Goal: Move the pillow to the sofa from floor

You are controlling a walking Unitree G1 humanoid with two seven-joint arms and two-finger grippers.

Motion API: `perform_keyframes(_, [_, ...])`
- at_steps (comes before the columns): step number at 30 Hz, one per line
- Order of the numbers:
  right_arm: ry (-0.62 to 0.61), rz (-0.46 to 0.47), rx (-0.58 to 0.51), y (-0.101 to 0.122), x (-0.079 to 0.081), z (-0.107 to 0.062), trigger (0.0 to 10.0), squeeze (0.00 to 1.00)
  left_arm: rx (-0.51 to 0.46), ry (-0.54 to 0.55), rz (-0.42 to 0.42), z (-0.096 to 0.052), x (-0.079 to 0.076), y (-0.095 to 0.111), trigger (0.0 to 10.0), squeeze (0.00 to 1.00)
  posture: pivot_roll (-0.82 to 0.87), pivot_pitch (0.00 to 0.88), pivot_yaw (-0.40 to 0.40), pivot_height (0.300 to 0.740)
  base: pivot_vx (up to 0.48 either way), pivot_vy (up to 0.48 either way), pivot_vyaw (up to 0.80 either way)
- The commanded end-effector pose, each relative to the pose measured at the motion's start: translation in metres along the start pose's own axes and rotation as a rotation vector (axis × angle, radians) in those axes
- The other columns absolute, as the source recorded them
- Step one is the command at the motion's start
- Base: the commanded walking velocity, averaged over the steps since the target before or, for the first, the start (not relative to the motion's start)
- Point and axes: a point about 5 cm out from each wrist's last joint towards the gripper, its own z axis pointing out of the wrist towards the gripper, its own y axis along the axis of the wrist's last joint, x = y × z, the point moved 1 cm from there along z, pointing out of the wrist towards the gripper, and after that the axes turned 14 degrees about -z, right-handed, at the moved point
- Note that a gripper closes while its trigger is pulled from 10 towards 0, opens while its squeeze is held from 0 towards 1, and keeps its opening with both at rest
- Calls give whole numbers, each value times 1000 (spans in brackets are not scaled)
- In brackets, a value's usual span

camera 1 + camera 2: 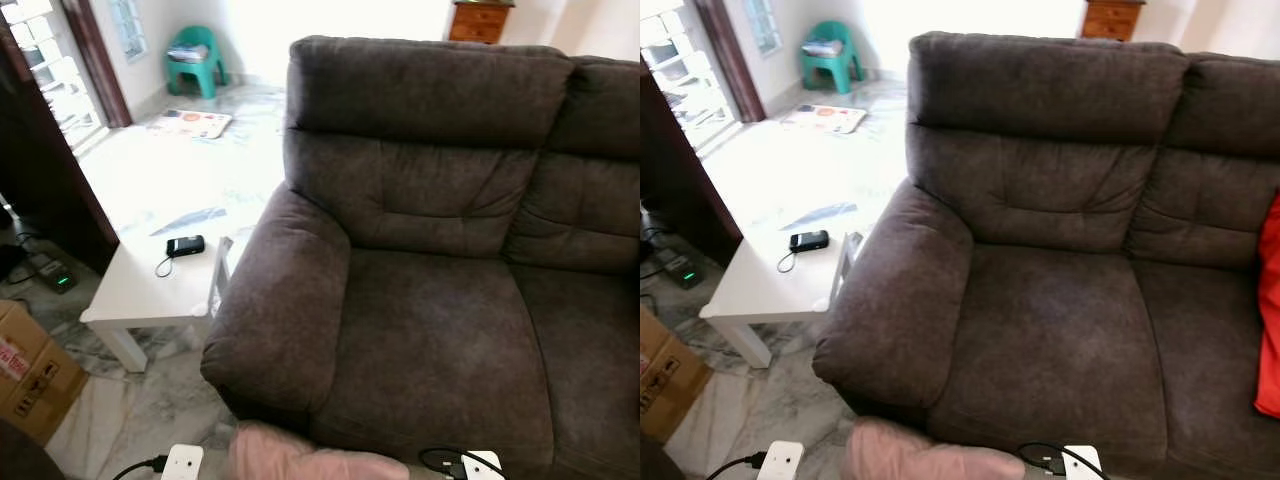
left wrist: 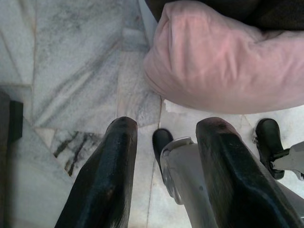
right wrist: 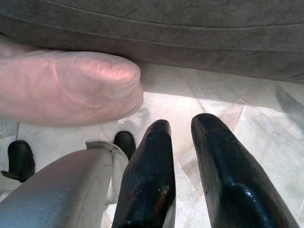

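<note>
The pink pillow [image 2: 228, 61] lay on the marble floor [image 2: 71, 71] against the sofa [image 1: 440, 300] front, at six o'clock in the head views, while the left hand [image 2: 164, 166] gaped wide and the right hand [image 3: 183, 175] narrower, both empty, flanking it, apparently poised for a two-sided lift.

Both grippers' fingers [image 2: 109, 175] [image 3: 152, 180] parted, pointing floorward.

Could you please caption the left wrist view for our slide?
Left gripper, fingers apart, above marble floor near soft pink pillow.
</note>
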Motion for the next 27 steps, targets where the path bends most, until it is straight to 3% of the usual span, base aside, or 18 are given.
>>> perform_keyframes(1, [5,-13,2,0,1,0,10000,0,6,7,-23,-1,3,-4,10000,0,-10,0,-9,740,0,0,-788])
perform_keyframes(16, [0,1,-10,2,1,0,10000,0,0,5,-30,-1,2,-2,10000,0,-6,0,-8,740,0,367,-53])
perform_keyframes(27, [4,-15,-4,2,1,0,10000,0,2,5,-38,-1,2,-2,10000,0,-4,0,-6,740,0,62,-784])
